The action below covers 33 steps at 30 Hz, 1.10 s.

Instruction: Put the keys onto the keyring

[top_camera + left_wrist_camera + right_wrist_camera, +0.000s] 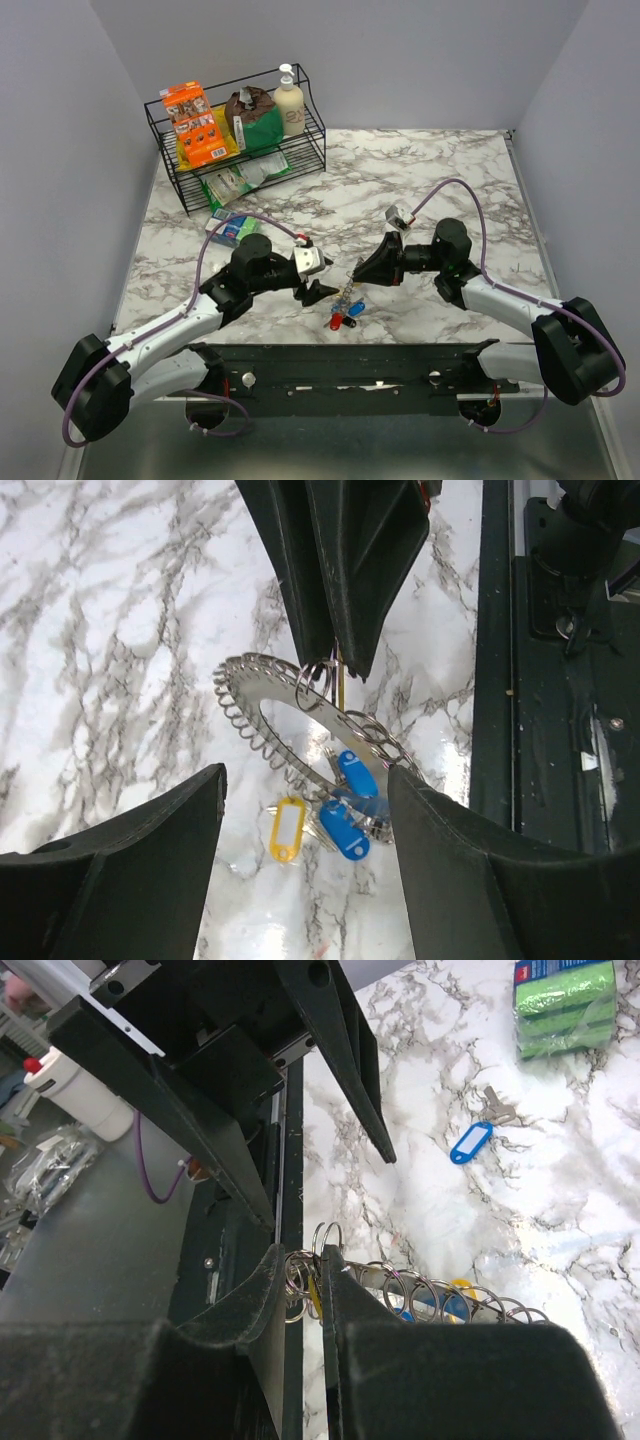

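The keyring (250, 715) is a large silver loop strung with many small split rings. My right gripper (305, 1260) is shut on its edge and holds it tilted above the marble table; it also shows in the left wrist view (335, 665) and the top view (357, 276). Two blue keys (347, 832) and a yellow key (287, 828) hang from the loop's low side; a red key (337, 322) shows from above. My left gripper (308, 780) is open, its fingers just short of the hanging keys. One loose blue key (470, 1143) lies apart on the table.
A black wire basket (165, 140) with an orange box, a bag and a bottle stands at the back left. A green pack (232, 228) lies in front of it, near the loose key. The black base plate (350, 365) runs along the near edge.
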Motion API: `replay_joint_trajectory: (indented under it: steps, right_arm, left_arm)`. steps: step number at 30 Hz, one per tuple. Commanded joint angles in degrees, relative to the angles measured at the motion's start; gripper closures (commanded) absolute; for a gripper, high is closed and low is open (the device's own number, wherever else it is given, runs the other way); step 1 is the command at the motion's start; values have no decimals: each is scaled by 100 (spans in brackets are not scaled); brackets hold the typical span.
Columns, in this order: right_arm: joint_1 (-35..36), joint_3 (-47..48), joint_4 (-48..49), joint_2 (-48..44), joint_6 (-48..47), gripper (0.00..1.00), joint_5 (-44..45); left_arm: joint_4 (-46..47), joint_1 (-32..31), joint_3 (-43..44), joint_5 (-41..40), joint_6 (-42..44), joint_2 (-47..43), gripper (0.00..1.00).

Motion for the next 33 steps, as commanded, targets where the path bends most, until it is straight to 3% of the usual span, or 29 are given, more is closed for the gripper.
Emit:
replay_joint_trajectory:
  steps: [1,6,13,33]
  right_arm:
    - [15,-40,242,26,-111,100,-151]
    - [15,-49,216,-18,-111,100,-151]
    - [15,-75,111,-132,-164,100,-89]
    - [15,-57,14,-124,-234,100,-45]
  left_arm:
    - [525,17,242,233,471,234,27]
    - [533,104,602,828,586,648,31]
    - [375,306,823,1419,639,1035,52]
    - [59,412,1271,1991,629,1659,62]
